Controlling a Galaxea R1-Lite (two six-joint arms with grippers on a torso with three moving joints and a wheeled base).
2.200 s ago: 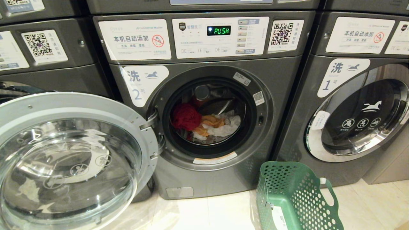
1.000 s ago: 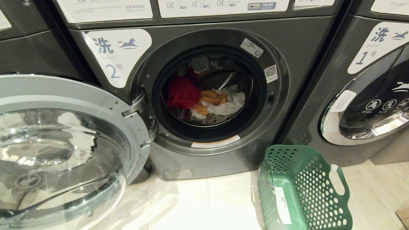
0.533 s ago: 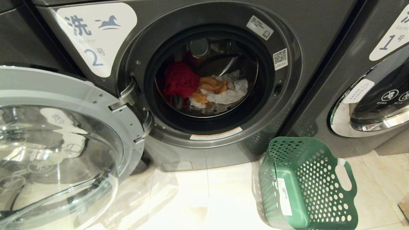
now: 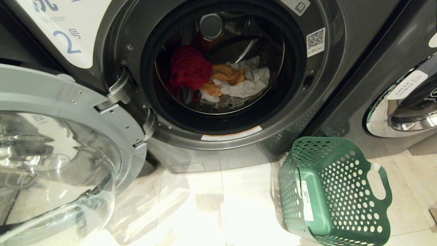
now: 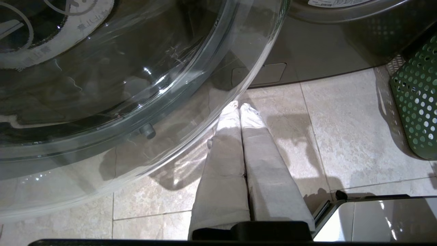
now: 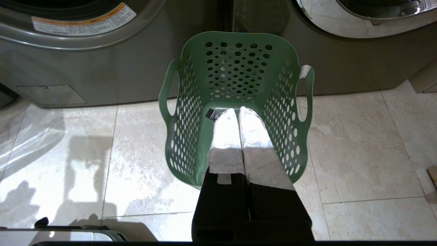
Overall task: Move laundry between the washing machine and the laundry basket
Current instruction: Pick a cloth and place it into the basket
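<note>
I hold left gripper [image 5: 239, 106] and right gripper [image 6: 238, 110] pressed shut and empty; laundry [image 4: 218, 78] lies in washing machine [image 4: 218, 75], beyond the fingertips, laundry basket [image 6: 235, 102] ahead of the right ones; I'd open wide before reaching

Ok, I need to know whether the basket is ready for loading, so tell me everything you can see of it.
The laundry basket is green plastic, pierced all over with round holes, with cut-out handles on two sides and a white sticker on one wall. It stands upright on the pale tiled floor, to the right of the washing machine's open drum and close to its front. No clothes show in it; a small dark tag lies on its bottom. The shut right pincer hangs short of its opening.
</note>
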